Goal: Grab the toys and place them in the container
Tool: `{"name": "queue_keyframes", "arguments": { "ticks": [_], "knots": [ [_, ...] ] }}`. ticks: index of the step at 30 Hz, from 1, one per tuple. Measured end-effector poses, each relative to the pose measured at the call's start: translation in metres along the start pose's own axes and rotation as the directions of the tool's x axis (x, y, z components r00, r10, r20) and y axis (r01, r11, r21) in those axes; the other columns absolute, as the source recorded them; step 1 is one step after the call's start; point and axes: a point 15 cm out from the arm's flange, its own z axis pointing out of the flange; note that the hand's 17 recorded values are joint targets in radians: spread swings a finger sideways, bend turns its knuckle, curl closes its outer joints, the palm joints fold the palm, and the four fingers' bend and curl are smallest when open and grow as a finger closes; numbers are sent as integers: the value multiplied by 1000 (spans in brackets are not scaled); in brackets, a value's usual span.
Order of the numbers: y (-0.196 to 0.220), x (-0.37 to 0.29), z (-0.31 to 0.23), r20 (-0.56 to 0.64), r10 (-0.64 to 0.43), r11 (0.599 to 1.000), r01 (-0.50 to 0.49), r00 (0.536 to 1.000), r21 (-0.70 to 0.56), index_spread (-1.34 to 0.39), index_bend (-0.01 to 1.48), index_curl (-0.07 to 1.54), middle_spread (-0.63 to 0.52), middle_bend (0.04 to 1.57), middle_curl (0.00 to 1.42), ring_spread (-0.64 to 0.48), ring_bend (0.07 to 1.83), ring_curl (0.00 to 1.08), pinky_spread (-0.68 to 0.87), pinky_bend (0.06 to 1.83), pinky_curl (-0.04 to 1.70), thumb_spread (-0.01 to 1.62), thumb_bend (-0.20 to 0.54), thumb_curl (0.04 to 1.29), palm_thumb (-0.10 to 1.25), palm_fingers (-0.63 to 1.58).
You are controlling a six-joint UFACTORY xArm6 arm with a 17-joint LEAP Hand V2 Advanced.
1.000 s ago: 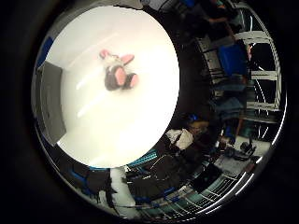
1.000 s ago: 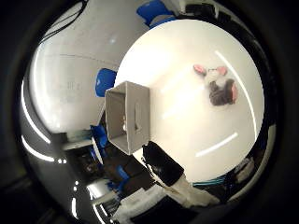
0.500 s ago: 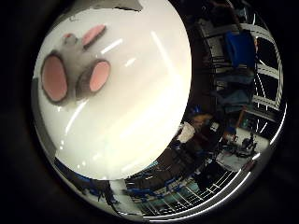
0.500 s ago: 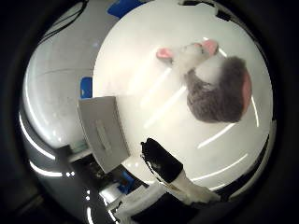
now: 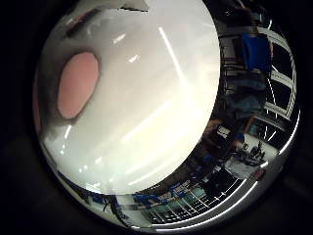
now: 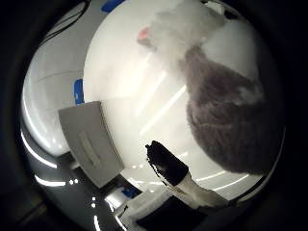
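One plush toy (image 6: 226,110), grey and white with pink patches, lies on the white round bench (image 5: 161,117) and fills much of both palm views; its edges are cut off. One grey container (image 6: 91,142) stands near it on the bench. Only one fingertip (image 6: 166,163) of the hand (image 6: 180,180) shows, so I cannot tell whether the fingers are apart or together.

Plush toy (image 6: 226,110) on the table (image 5: 161,112), container (image 6: 91,142) nearby.

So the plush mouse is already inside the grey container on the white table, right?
No. The thumb side palm view shows the plush mouse lying on the white table, close under the hand, well apart from the grey container.
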Motion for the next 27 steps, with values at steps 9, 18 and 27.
{"name": "queue_keyframes", "arguments": {
  "ticks": [9,18,27],
  "knots": [
    [3,-2,-15,-32,-12,1000,13,999,12,-307,252,272,-215,740,543,-264,1169,422,-369,1083,382,1167,-11,331,684,1016],
    [34,-11,-94,-44,-28,987,35,999,160,-369,1001,726,-284,1128,875,-274,1361,632,-251,1418,648,1222,68,423,977,1057],
    [131,-61,-214,15,-127,962,120,992,247,-309,1104,891,-248,1245,983,-257,1442,766,-178,1470,827,1238,17,510,1053,934]
  ]
}}
